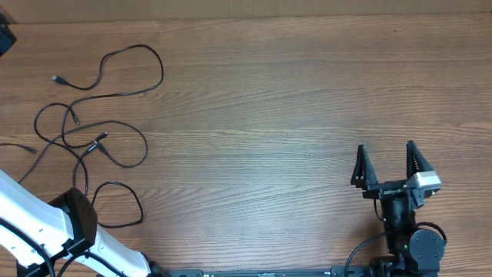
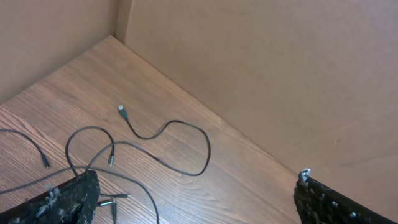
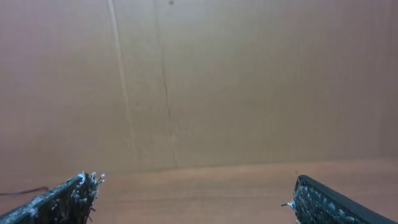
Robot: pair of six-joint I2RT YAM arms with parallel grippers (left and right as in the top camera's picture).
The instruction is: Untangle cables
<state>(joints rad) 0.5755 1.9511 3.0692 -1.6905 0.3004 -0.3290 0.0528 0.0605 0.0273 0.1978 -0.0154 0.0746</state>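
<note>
Overhead, we spot the cables (image 1: 98, 140) at the far left of the surface (image 1: 269, 115), fanned into loose strands but with loops crossing mid-bunch, so we reckon untangling is partly done, while left pincer (image 2: 199, 183) and right pincer (image 1: 384, 150) both hang spread, holding nothing.

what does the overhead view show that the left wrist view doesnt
Only overhead: the right gripper, open at the far right, well away from the cables, and the white left arm.
Only left wrist: the left gripper, its fingers wide apart, and brown walls meeting in a corner.
Both: the cables lying as loose strands on the wooden table, including one long curving strand ending in a silvery plug.
</note>
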